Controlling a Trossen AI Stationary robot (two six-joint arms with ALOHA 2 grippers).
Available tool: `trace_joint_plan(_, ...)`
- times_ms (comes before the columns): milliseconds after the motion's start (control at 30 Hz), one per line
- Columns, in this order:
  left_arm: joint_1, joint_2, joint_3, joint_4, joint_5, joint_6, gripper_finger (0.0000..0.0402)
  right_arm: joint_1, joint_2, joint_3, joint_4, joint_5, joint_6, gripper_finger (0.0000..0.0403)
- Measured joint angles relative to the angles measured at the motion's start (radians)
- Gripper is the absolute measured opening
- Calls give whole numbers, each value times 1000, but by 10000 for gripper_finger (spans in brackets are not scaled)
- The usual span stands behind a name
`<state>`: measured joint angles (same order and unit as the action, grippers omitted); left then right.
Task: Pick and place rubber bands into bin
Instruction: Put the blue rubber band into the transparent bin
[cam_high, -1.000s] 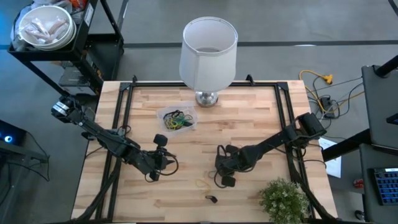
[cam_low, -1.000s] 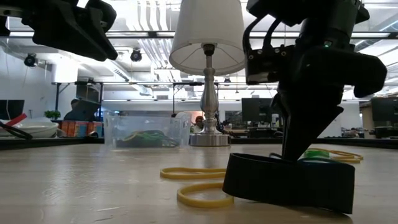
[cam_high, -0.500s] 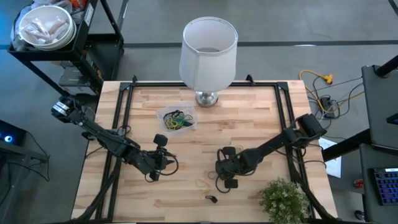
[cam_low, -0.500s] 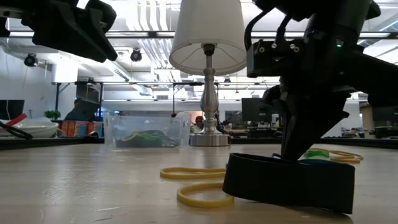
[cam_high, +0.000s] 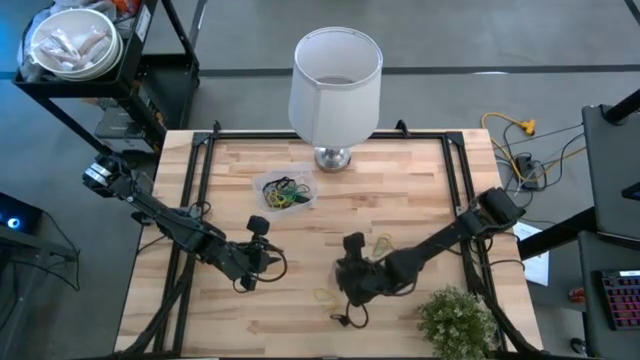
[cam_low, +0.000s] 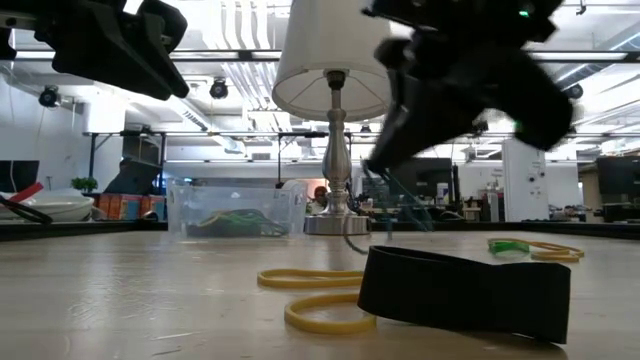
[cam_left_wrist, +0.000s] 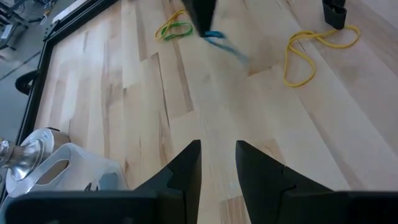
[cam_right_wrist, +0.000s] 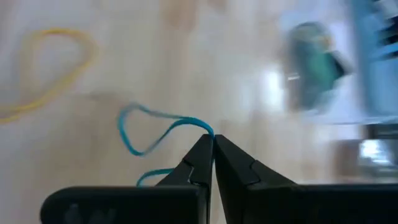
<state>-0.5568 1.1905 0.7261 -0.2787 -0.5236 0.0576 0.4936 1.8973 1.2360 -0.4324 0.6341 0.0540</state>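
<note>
Right gripper (cam_right_wrist: 212, 144) pinched shut on a blue band (cam_right_wrist: 146, 127), loop dangling off the fingertips above the table (cam_high: 420, 200). Left gripper (cam_left_wrist: 217, 163) narrowly open, idle.

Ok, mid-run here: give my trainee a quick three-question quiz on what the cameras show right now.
1. True or false: the right gripper is shut on a blue rubber band.
2. Where does the bin sit? A) in front of the lamp base, already holding bands; B) at the table's near edge, holding nothing; C) under the plant.
3. Fill in: the left gripper hangs above bare wood with its fingers ____ and nothing between them.

Key: 1 true. 2 A. 3 apart.
</note>
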Motion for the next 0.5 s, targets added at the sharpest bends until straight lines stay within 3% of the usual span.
trace_joint_plan(233,0,0,0,0,-5,0,83,-13,1,56,60,198,-122,8)
trace_joint_plan(500,0,0,0,-15,-5,-1,83,-105,1,68,353,233,-354,8)
